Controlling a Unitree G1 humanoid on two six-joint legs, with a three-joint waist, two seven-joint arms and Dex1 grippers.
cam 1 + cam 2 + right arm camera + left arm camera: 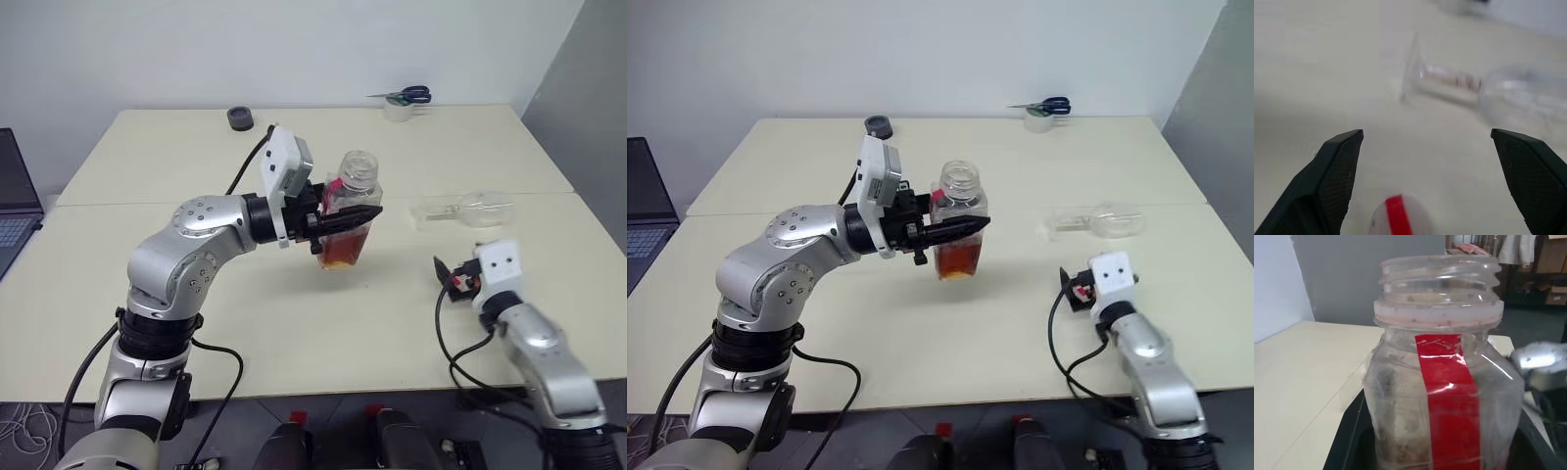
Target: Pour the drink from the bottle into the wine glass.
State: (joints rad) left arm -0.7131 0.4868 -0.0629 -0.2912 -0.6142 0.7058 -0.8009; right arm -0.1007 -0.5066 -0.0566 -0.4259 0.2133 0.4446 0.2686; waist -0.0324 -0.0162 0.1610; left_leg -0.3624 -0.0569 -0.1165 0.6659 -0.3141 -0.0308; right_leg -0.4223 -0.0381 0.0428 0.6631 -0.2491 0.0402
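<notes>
1. The left hand (351, 217) is clamped on the bottle (350, 211), holding it upright above the surface (294, 304); its fingers hide part of the bottle's middle.
2. The right hand (1432, 183) has its fingers spread wide, holding nothing; in the head views the tips are too small to make out.
3. The cap (1398, 215), white with a red stripe, lies on the surface between those fingers, cut off by the frame edge.
4. The glass (468, 209) lies on its side beyond the right hand, its foot toward the bottle; it is faint and blurred.
5. The surface is pale cream with a seam across it; a grey wall stands behind.
6. At the far edge sit scissors (407, 95) on a tape roll (398, 110) and a dark round object (240, 118); a laptop (15, 191) is cut off at the left.
7. The bottle is clear, squarish and uncapped, with a red strip, and the amber drink (340, 253) fills its lower part.
</notes>
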